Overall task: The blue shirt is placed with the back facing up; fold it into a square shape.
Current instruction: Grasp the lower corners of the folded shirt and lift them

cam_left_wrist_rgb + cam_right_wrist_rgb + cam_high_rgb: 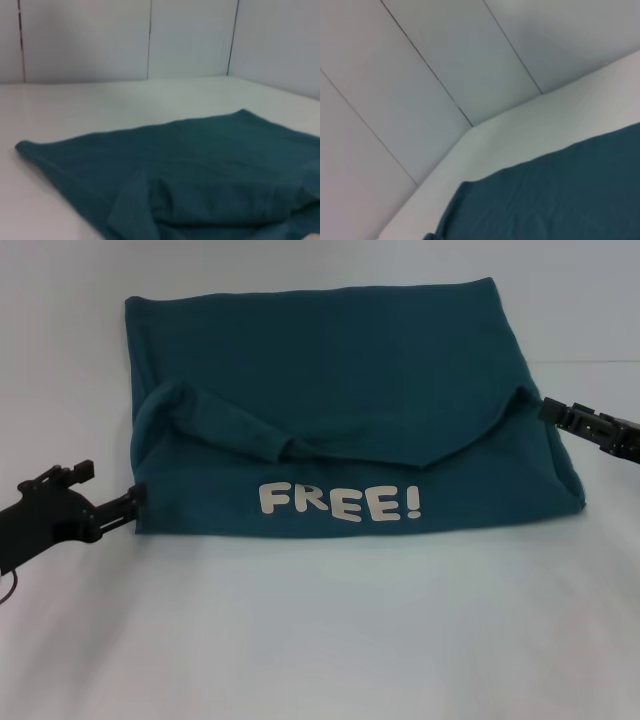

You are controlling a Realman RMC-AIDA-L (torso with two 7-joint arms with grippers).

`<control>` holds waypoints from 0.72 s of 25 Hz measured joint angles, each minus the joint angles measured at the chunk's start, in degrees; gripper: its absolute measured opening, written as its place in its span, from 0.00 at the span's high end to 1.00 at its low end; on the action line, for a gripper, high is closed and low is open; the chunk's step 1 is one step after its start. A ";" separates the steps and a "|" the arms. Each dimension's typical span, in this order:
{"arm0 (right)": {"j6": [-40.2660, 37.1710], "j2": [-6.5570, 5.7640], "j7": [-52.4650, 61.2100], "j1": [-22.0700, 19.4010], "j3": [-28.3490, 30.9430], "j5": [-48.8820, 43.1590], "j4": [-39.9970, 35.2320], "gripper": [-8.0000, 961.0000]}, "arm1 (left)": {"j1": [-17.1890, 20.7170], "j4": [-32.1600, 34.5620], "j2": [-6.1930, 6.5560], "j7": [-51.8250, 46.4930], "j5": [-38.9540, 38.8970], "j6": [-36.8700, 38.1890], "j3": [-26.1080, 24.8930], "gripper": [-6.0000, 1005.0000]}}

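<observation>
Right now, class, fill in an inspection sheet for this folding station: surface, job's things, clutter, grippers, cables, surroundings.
Surface: white table, bare around the garment.
Job's things: blue shirt lying partly folded, near strip turned over showing "FREE!" lettering; bunched fold on its left half.
Clutter: nothing seen.
Grippers: left gripper at the shirt's near left edge; right gripper at its right edge.
Cables: one thin cable by the left arm.
Surroundings: pale panelled walls.
</observation>
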 joint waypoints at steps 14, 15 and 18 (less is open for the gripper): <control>-0.90 0.54 -2.13 -0.16 -0.50 0.16 0.23 0.14 | -1.53 -4.99 0.17 1.12 1.67 -3.98 3.04 0.15; -0.94 0.65 -3.03 -0.17 -0.41 0.17 0.24 0.14 | -1.70 -5.30 0.17 1.14 1.67 -4.39 3.44 0.15; -0.85 0.85 -4.93 -0.17 -0.15 0.33 0.26 0.14 | -2.29 -6.39 0.13 1.20 1.67 -5.72 4.98 0.15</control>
